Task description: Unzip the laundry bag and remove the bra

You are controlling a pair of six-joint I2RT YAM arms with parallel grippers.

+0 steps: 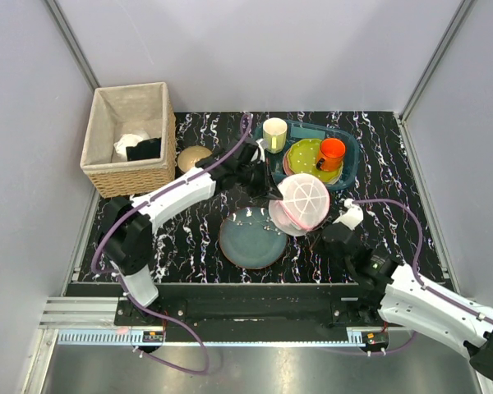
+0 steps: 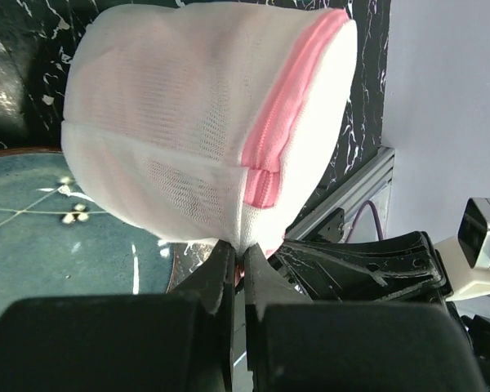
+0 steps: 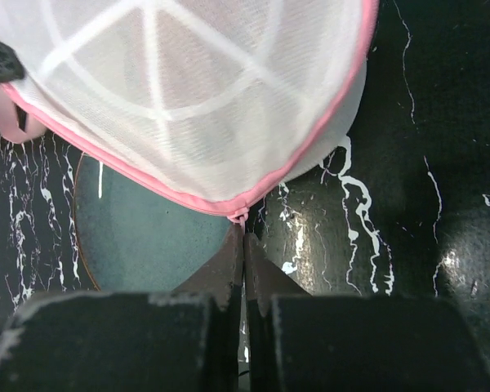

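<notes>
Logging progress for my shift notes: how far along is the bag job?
Done: the laundry bag is gripped and held up over the blue-grey plate. In hand: the right gripper pinches the zip at its end, the left gripper the mesh. Left: the zip looks closed; no bra is out.

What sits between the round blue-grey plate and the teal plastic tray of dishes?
The drum-shaped white mesh laundry bag with pink zip trim is held up there; the top external view shows it.
</notes>
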